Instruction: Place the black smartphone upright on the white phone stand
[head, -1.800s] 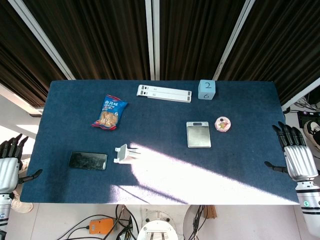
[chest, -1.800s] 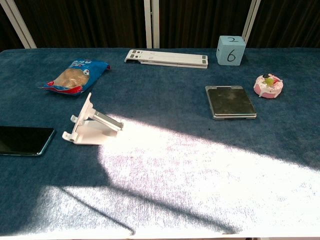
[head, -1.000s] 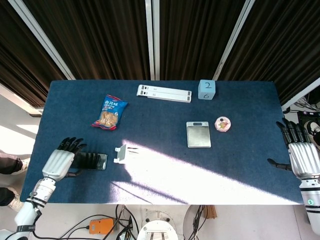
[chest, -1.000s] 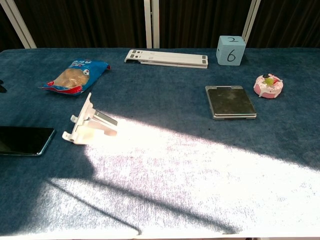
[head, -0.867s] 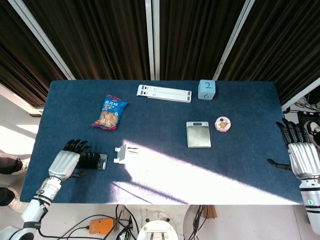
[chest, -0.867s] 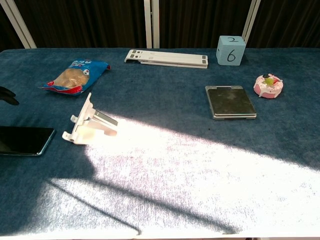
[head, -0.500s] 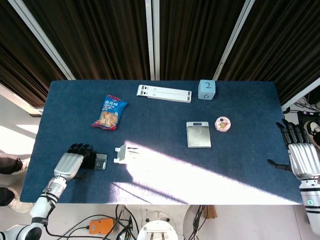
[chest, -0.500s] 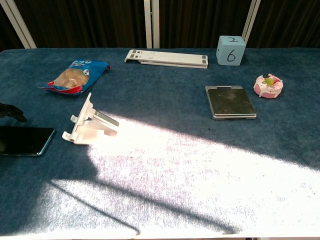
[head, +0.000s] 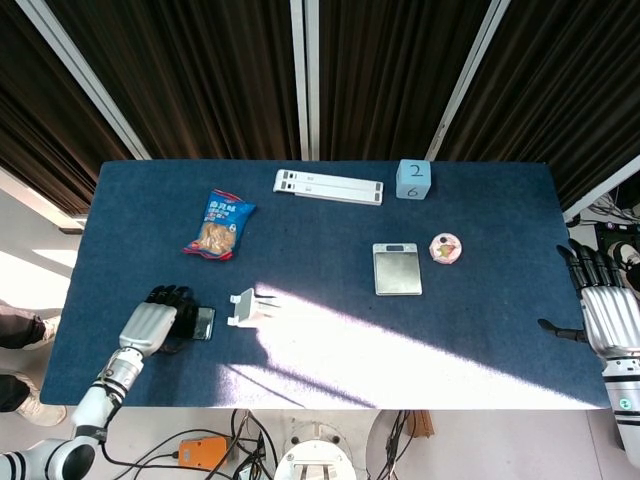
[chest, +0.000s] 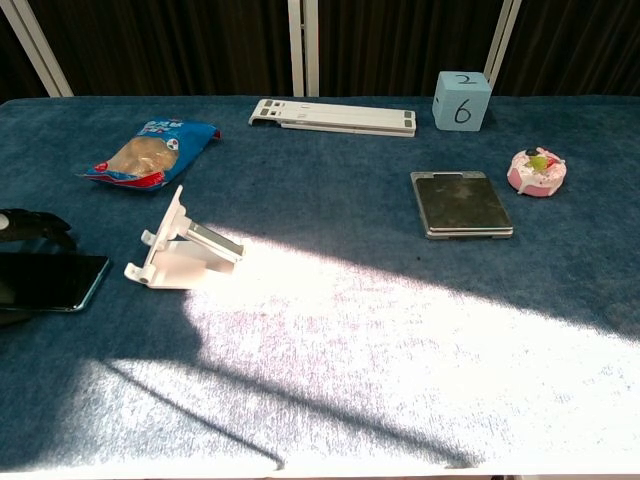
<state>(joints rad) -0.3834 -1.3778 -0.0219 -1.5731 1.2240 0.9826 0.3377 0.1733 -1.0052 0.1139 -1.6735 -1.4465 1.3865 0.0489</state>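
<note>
Left hand (head: 152, 324) down over the black smartphone (head: 203, 323), which lies flat on the blue table (head: 320, 260) near the front-left edge; dark fingers (chest: 30, 224) draped across the phone's left part, only its right end showing in the head view. Cannot tell whether the phone is actually gripped or merely covered. In the chest view, phone's screen (chest: 50, 281) seen flat on the cloth with fingertips arched over its far edge. White phone stand (head: 246, 306) just beside the phone's right end, apart from it, backrest tilted, lying partly in a bright patch of sunlight.

Right hand (head: 606, 318) off the table's right edge, well apart from everything, fingers extended and spread, thumb out to the side, holding nothing.

Elsewhere on the cloth: snack bag (head: 220, 224) behind the phone toward the left; long white folded bracket (head: 328, 186) at the far edge; light blue cube (head: 413, 179) marked 2 on top and 6 on the front face, just right of the bracket; silver kitchen scale (head: 397, 268) right of centre; small pink cake toy (head: 445, 247) just beside the scale
</note>
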